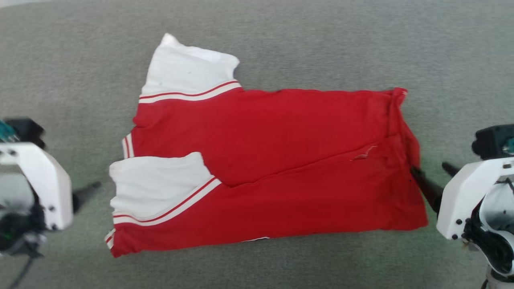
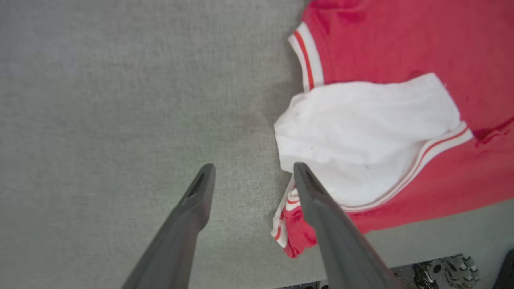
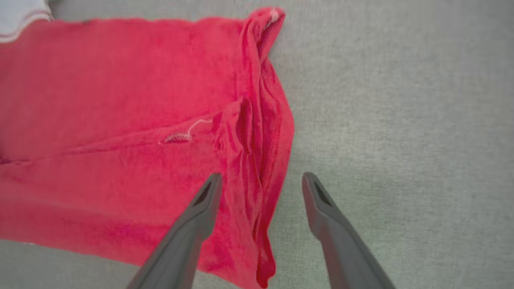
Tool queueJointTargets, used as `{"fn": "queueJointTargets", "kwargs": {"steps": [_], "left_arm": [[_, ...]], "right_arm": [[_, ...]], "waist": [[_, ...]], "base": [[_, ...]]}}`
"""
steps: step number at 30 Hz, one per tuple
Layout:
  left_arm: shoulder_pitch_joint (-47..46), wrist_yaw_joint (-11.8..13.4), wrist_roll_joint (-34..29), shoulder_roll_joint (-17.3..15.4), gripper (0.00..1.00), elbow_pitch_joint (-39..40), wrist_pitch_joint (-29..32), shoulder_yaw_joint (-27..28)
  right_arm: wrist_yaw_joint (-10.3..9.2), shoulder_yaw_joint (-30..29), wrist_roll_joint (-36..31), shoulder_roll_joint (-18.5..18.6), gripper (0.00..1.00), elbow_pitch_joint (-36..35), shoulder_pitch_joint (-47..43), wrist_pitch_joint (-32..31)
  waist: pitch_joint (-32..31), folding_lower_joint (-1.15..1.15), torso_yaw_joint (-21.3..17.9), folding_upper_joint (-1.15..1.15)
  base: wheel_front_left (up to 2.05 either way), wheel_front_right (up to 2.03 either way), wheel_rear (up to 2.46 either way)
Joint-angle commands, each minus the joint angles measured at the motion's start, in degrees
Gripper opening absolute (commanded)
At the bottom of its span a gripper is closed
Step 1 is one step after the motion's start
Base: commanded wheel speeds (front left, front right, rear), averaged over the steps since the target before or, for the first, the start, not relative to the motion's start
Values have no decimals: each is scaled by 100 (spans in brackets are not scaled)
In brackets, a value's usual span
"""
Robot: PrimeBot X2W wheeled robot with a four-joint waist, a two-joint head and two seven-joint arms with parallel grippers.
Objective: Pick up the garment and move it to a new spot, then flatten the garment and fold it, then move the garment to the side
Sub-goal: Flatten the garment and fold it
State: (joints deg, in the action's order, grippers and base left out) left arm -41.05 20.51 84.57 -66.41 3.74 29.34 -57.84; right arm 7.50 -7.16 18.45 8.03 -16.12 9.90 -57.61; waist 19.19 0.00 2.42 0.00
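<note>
Your left gripper (image 2: 253, 168) hangs at the sleeve end of the garment (image 1: 281, 160), fingers spread wide and empty. One tip is over the bare grey surface (image 1: 321, 40) and the other is at the edge of the near white sleeve (image 1: 156, 180). That tip hovers above the cloth, not touching it.

Your right gripper (image 3: 262, 178) is just as wide open and holds nothing. It straddles the rumpled hem (image 3: 273, 132), one finger above red fabric and one above the surface.

The garment lies mid-surface between the two grippers, its near long edge folded up over the body and that near sleeve lying on top. A loose pale thread (image 1: 365, 153) marks the fold line near the hem. Beyond it, the far sleeve (image 1: 188, 68) sticks out flat past the far edge.

The jersey looks thin, light and limp, so expect it to sag and drag when lifted, and the fold to slide open if you catch the top layer alone. The best grips look to be the bunched hem on your right and the striped trim by the near sleeve on your left, pinching through every layer.
</note>
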Motion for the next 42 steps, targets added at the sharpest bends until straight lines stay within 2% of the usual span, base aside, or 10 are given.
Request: {"fn": "queueJointTargets", "kwargs": {"steps": [1,6,10,11,15,21,29,35,39,42], "left_arm": [[-193,-40,-170,-88,100,18,45,61],[-735,-316,-519,-170,100,-273,25,263],[-1213,-708,-904,-35,100,-715,-34,358],[-1213,-708,-904,-35,100,-715,-34,358],[-1630,-1114,-1069,162,100,-1284,-134,468],[-2164,-1601,-1350,426,100,-2178,-129,502],[-2676,-1998,-1538,729,100,-3329,193,422],[-2873,-2151,-1572,956,100,-4068,460,329],[-2884,-2054,-1464,1175,100,-4553,766,262],[-2768,-1885,-1315,1363,100,-4902,1312,147]], "right_arm": [[-3,26,-19,-90,100,-162,-15,256],[-3,136,-184,-273,100,-460,226,1328],[-3,223,-354,-433,100,-465,439,2418],[-3,223,-354,-433,100,-465,439,2418],[-3,233,-520,-509,100,-298,616,3504],[-3,326,-290,-520,100,78,733,4704],[-3,752,-33,-513,100,404,751,5002],[-3,892,87,-514,100,528,772,4999],[-3,965,122,-515,100,615,816,4869],[-3,1078,47,-514,100,664,881,4634]], "waist": [[-19,0,-130,0],[45,0,-474,0],[161,0,-758,0],[161,0,-758,0],[312,0,-1078,0],[553,0,-1490,0],[847,0,-1931,0],[1013,0,-2112,0],[1075,0,-2159,0],[1104,0,-2151,0]], "base": [[0,0,0],[0,0,0],[0,0,0],[0,0,0],[0,0,0],[0,0,0],[0,0,0],[0,0,0],[0,0,0],[0,0,0]]}}
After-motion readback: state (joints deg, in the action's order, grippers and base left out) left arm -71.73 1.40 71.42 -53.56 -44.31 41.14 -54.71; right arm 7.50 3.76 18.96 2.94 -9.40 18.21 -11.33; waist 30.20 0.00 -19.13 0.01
